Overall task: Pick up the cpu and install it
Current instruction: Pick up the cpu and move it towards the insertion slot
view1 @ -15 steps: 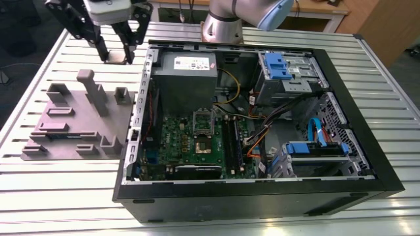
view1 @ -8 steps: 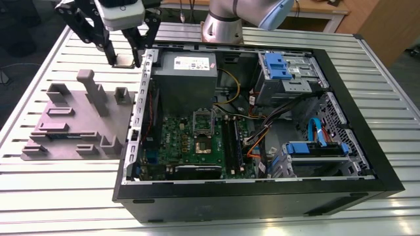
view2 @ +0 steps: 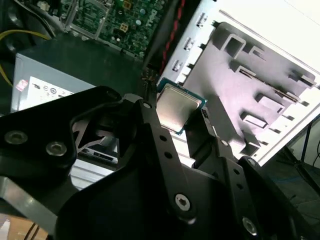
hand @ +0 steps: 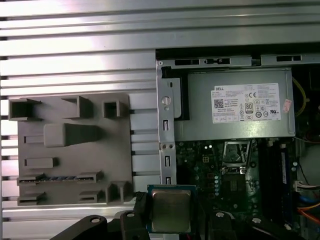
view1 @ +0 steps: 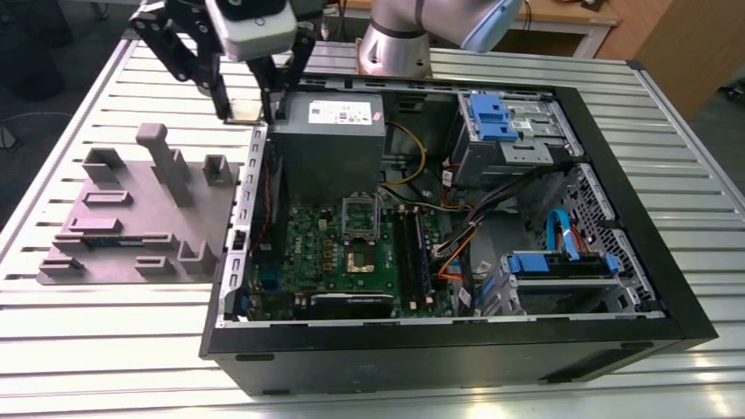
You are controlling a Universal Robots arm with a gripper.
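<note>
The cpu (view1: 246, 110), a small square chip with a silvery metal top and a green rim, hangs in the air over the back left corner of the open computer case (view1: 652, 262). My gripper (view1: 247, 113) is shut on it, one black finger on each side. Both wrist views show the cpu (view2: 176, 105) (hand: 171, 209) pinched flat between the fingers (view2: 150, 130). The green motherboard (view1: 331, 262) lies on the case floor, its socket with the metal frame (view1: 358, 229) raised, well toward the front from where the chip hangs.
A big grey metal box with a white label (view1: 331, 131) sits in the case right beside the gripper. A grey moulded fixture (view1: 140, 214) with slots and posts lies on the slatted metal table (view1: 105, 349) at the exterior view's left. Cables and blue drive bays (view1: 559, 253) fill the case's right side.
</note>
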